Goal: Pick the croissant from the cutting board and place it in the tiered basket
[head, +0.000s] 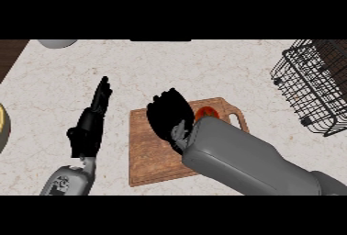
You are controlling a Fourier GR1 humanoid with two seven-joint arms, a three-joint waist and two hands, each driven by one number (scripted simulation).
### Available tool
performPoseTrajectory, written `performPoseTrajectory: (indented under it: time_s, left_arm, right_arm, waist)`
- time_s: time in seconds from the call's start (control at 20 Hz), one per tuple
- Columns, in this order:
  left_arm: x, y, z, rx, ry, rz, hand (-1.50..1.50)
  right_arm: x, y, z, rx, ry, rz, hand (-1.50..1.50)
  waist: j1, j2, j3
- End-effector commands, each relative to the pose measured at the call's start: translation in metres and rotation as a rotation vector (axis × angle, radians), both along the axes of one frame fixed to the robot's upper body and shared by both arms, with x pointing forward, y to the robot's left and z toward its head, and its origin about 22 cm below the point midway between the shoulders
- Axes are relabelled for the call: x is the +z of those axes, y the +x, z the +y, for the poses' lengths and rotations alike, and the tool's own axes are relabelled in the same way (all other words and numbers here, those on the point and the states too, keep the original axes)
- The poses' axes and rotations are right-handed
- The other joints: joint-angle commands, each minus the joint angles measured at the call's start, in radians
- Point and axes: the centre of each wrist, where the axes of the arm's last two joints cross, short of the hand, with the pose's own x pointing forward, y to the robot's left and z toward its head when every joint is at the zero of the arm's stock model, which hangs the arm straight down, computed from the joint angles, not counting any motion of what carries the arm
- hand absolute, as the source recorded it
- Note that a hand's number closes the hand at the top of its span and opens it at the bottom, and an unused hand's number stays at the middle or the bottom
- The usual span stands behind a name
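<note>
Right robot hand (pixel 169 117): hanging over the cutting board (pixel 152 156), fingers spread, right beside the croissant (pixel 205 113).
Left robot hand (pixel 92 124): resting open, fingers straight.
Basket (pixel 315 82): sitting far right on the table (pixel 196 69).

One cutting board (pixel 152 151), one croissant (pixel 205 113), one tiered basket (pixel 318 82), two hands (pixel 85 131) (pixel 169 117).

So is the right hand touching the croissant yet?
Cannot tell. In the head view the right hand overlaps the croissant on the cutting board, hiding any contact.
</note>
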Motion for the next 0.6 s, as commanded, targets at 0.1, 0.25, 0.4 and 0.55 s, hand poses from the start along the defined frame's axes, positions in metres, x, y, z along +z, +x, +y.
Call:
performPoseTrajectory:
  time_s: [0.1, 0.25, 0.4, 0.55]
  left_arm:
    - [0.004, -0.016, 0.017, 0.0, 0.001, -0.015, 0.0]
    - [0.008, -0.003, 0.02, -0.015, -0.003, 0.021, 0.0]
    - [-0.013, 0.0, 0.011, 0.0, 0.004, -0.006, 0.0]
    - [-0.01, -0.012, -0.002, 0.006, 0.002, -0.013, 0.0]
  right_arm:
    - [-0.012, 0.016, -0.015, -0.026, -0.003, 0.029, -1.5]
    - [-0.008, 0.02, -0.02, 0.003, 0.046, 0.059, -1.5]
    - [-0.026, 0.019, -0.017, 0.002, 0.01, 0.059, -1.5]
    - [-0.029, 0.022, -0.013, 0.014, 0.02, 0.064, -1.5]
  waist:
    - [0.005, -0.001, 0.0]
    - [0.003, 0.0, 0.0]
    - [0.002, 0.001, 0.0]
    - [0.004, 0.001, 0.0]
